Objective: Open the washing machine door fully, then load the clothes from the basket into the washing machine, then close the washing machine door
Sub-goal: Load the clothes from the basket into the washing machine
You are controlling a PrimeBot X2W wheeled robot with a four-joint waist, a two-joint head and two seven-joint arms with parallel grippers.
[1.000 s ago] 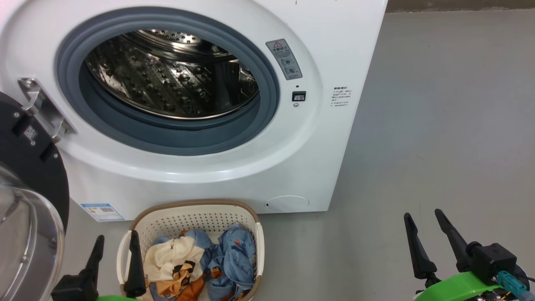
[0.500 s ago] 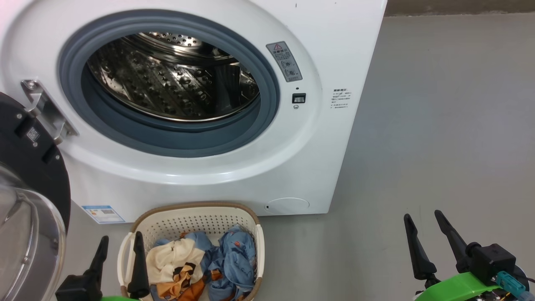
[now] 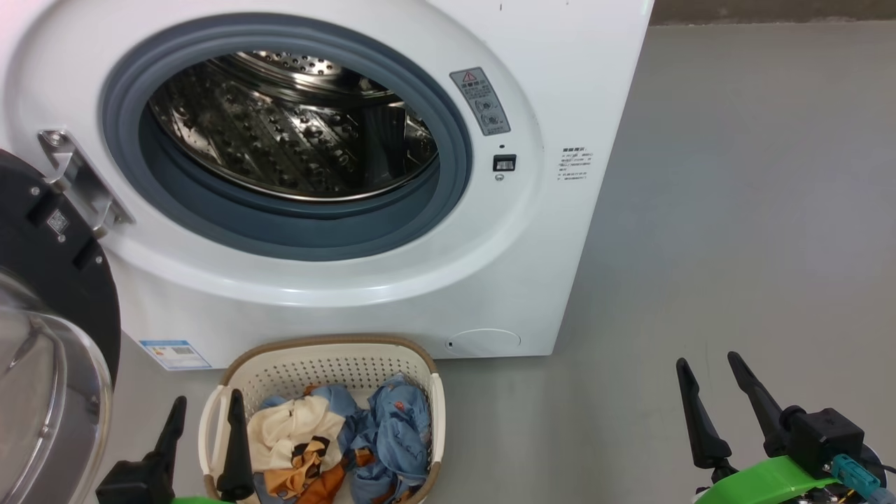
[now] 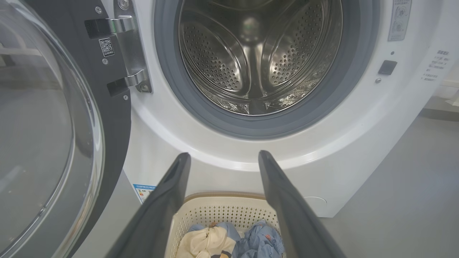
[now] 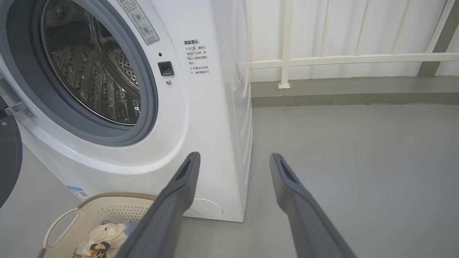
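Clothes (image 3: 329,441) lie heaped in basket (image 3: 322,369), seemingly two.

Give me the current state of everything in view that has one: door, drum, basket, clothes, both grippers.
washing machine door: open, swung out to the left on its hinge.
drum: empty, no garment inside.
basket: upright on the floor in front of the machine, loaded.
clothes: both crumpled in the basket, not gripped.
left gripper: open, empty, by the basket's left side.
right gripper: open, empty, over bare floor.
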